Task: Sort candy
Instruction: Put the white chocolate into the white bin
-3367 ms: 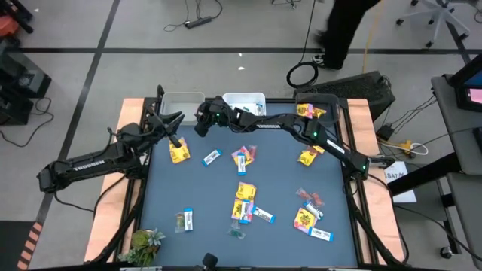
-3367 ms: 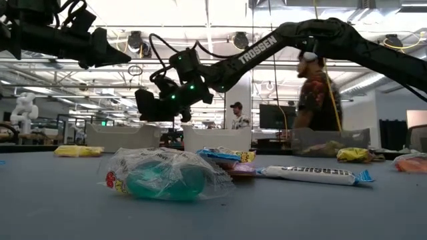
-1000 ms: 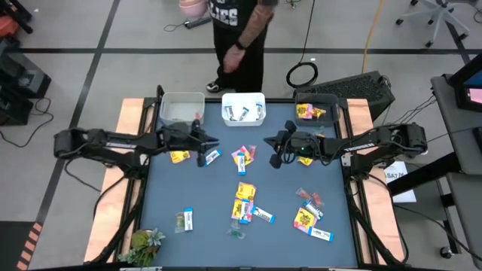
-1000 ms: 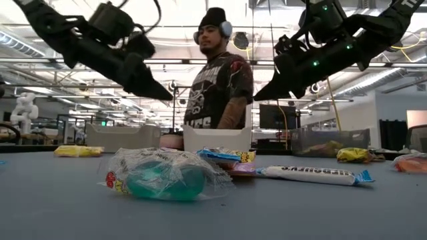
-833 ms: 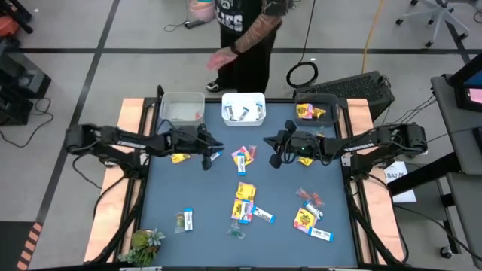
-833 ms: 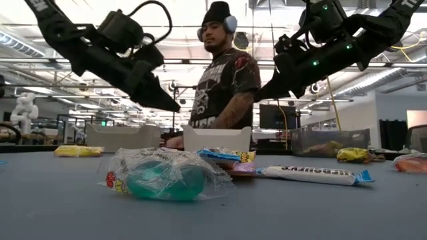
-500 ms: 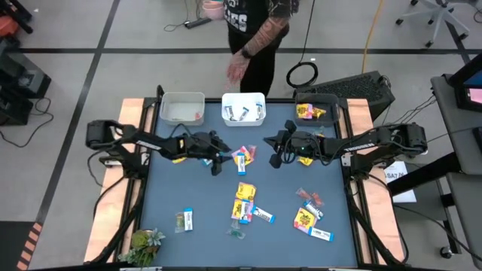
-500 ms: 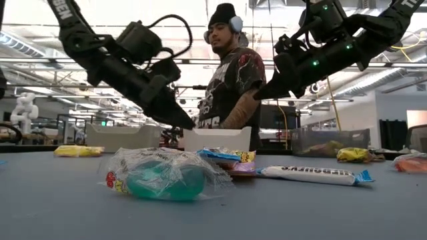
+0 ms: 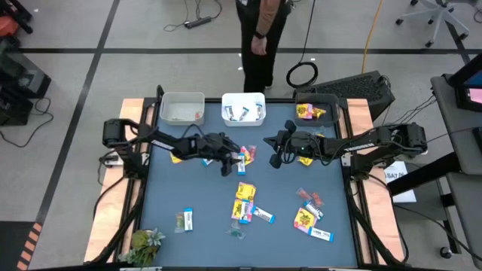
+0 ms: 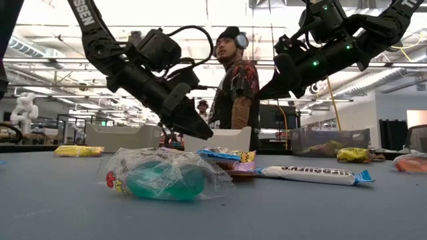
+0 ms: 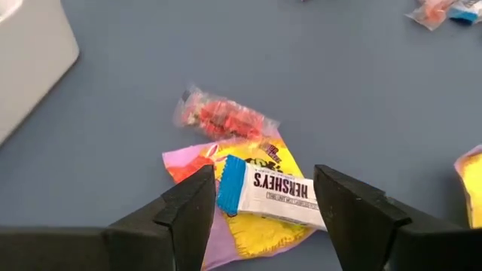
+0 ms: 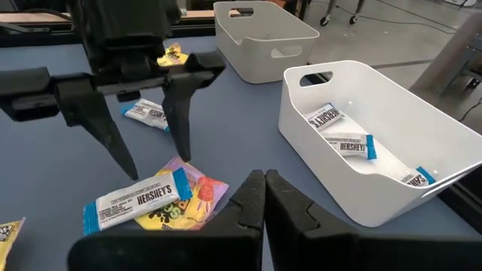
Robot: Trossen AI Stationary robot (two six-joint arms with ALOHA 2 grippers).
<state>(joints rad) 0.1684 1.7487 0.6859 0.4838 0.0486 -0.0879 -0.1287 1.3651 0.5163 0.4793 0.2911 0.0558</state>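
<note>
The blue-and-white bar (image 11: 274, 193) lies flat on top of a yellow-and-pink packet (image 11: 197, 159); a small red piece (image 11: 224, 117) lies just beside this stack. The stack sits on the blue surface (image 9: 203, 203) a little in front of the middle white bin (image 9: 243, 109), which already holds similar bars.

Step in hand, by judgement: approach for pickup of the bar. The left tool (image 11: 260, 197) hangs above the bar with its fingers spread, one on each side of it. The right tool (image 12: 263, 199) waits just beside the stack, on the side opposite the left arm, fingers pressed together and holding nothing.

Orientation: in the left wrist view the bar's long axis runs across the gap from one finger to the other, slightly tilted. Its blue crimped end points toward one finger.

Next move, by judgement: rotate the wrist so the fingers close across the narrow width, descend, and pinch only the bar, leaving the packet beneath. Then carry it to the middle white bin.
</note>
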